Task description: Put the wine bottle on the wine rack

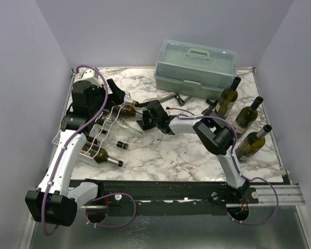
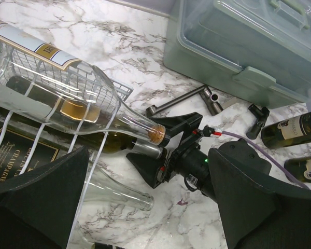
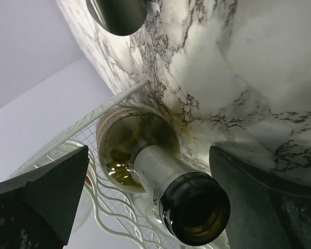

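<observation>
- Nearest the right wrist camera is the open dark mouth of the wine bottle [image 3: 166, 181]. It lies on its side with its neck between the two fingers of the right claw [image 3: 148, 151].
- That claw is spread wide. A clear gap shows on the left of the neck, so nothing is gripped.
- The bottle's body rests in a cradle of the wine rack [image 1: 99, 136], with white wire curving around and below its shoulder. In the top view its neck points toward three o'clock.
- The rack sits at nine o'clock on the marble bench [image 1: 160, 155].
- A clear glass bottle [image 2: 67, 88] with a pale label lies across the rack just above the wine bottle, its corked tip beside the right claw.
- A clear bottle [image 1: 100, 153] with a dark, gold-lettered label lies in the middle of the rack.
- The left claw [image 2: 149, 151] hangs over the rack, fingers wide apart and holding nothing.
- A pale green toolbox [image 1: 195, 65] stands at one o'clock, lid shut, with a metal tool [image 2: 181, 99] on the bench in front of it.
- Three more bottles [image 1: 247, 116] stand in a row at three o'clock, well apart from the rack.
</observation>
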`<action>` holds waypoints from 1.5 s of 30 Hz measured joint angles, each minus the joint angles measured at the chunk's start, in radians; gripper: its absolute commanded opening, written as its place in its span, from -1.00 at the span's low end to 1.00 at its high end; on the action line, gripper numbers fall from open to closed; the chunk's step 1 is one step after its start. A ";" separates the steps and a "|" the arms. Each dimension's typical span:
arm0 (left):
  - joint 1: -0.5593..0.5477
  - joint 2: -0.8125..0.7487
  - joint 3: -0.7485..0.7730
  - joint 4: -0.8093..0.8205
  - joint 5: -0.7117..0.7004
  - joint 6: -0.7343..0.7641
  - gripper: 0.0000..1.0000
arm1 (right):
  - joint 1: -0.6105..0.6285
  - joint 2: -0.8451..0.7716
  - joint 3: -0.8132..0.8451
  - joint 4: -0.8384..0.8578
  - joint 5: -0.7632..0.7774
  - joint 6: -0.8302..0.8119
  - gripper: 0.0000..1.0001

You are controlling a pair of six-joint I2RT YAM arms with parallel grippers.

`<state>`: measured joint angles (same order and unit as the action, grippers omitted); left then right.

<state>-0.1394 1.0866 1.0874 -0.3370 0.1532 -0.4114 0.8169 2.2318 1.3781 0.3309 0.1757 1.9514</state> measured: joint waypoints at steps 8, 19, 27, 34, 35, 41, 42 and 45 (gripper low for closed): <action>0.000 0.000 0.000 0.000 0.000 0.000 0.97 | -0.006 -0.020 0.002 -0.079 -0.017 -0.028 1.00; -0.008 0.000 0.000 0.000 0.000 0.000 0.97 | -0.034 -0.122 -0.064 -0.197 -0.002 -0.209 1.00; -0.016 0.000 0.000 0.000 0.000 0.000 0.97 | -0.042 -0.234 -0.126 -0.328 0.073 -0.457 1.00; -0.018 0.000 0.000 0.000 0.000 0.000 0.97 | -0.042 -0.394 -0.192 -0.379 0.126 -0.802 1.00; -0.018 0.000 0.000 0.000 0.000 0.000 0.97 | -0.042 -0.419 -0.196 -0.382 0.126 -0.865 1.00; -0.018 0.000 0.000 0.000 0.000 0.000 0.97 | -0.042 -0.589 -0.199 -0.418 0.134 -1.205 0.99; -0.018 0.001 0.000 0.000 0.000 0.000 0.97 | -0.042 -0.621 -0.203 -0.423 0.141 -1.244 1.00; -0.018 0.004 0.000 0.000 0.001 0.000 0.97 | -0.042 -0.764 -0.234 -0.427 0.159 -1.372 1.00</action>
<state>-0.1574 1.0904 1.0874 -0.3370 0.1539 -0.4114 0.7750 1.4677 1.1442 -0.0963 0.3351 0.5797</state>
